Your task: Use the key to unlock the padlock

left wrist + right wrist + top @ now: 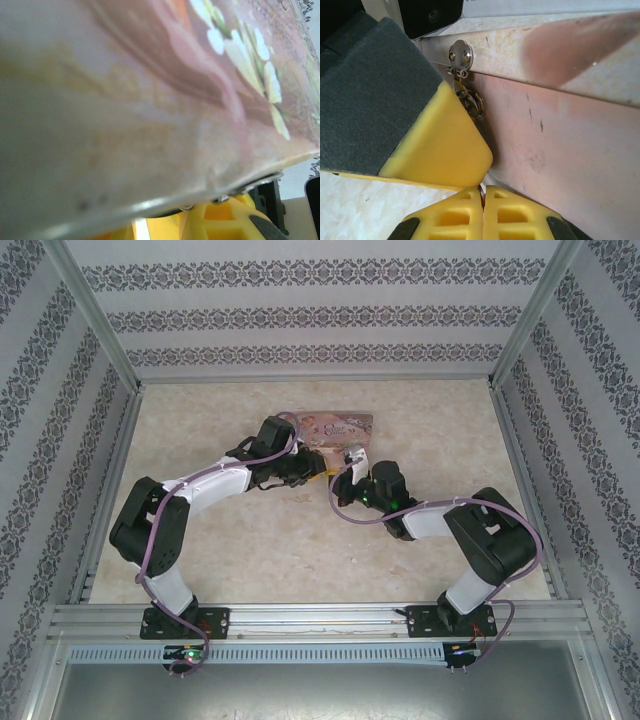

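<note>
Entry: right fingers [512,215] pressed together, nipping what I take for the thin silvery-grey metal key [480,188] at their tips. Silver round hasp [461,54] on pink illustrated tin box [560,135] lies ahead of them. Left fingers [220,220]: I cannot tell. Unlocking not yet done, I judge.

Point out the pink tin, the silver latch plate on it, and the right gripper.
pink tin [345,425], top external view, on its illustrated lid.
silver latch plate [461,54], right wrist view, on the round riveted disc.
right gripper [483,192], right wrist view, between its closed yellow fingertips.
</note>
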Tool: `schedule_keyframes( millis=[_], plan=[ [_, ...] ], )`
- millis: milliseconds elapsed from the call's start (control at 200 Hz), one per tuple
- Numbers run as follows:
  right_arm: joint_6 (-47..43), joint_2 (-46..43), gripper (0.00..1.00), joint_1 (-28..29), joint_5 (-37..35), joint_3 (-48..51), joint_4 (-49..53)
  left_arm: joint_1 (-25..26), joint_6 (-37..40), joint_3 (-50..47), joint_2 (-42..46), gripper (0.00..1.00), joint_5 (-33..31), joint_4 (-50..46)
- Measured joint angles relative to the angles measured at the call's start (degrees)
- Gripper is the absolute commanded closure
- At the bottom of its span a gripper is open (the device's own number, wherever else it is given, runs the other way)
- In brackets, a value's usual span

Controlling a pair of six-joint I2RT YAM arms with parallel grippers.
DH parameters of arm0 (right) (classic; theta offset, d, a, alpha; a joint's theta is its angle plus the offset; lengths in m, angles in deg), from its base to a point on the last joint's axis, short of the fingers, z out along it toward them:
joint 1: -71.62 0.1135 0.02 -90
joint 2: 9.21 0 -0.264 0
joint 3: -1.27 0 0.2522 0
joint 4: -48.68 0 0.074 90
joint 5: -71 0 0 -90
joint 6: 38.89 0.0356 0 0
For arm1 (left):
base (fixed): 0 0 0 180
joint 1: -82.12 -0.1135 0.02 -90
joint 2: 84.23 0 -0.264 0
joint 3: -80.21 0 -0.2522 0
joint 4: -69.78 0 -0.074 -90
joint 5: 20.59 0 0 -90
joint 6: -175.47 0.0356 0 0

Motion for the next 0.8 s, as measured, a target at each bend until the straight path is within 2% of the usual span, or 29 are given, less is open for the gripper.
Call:
schedule_keyframes(
  millis=[375,799],
  plan=[
    [1.7,1.7,1.00,-0.2,0.4,-0.2,-0.5,0.0,-0.4,-1.8,0.0,0.80,-0.8,2.1],
    [4.0,7.0,1.00,1.6,-2.5,2.3,-7.6,0.1,-0.7,-5.4,-1.7,0.71,-1.5,6.0]
  ],
)
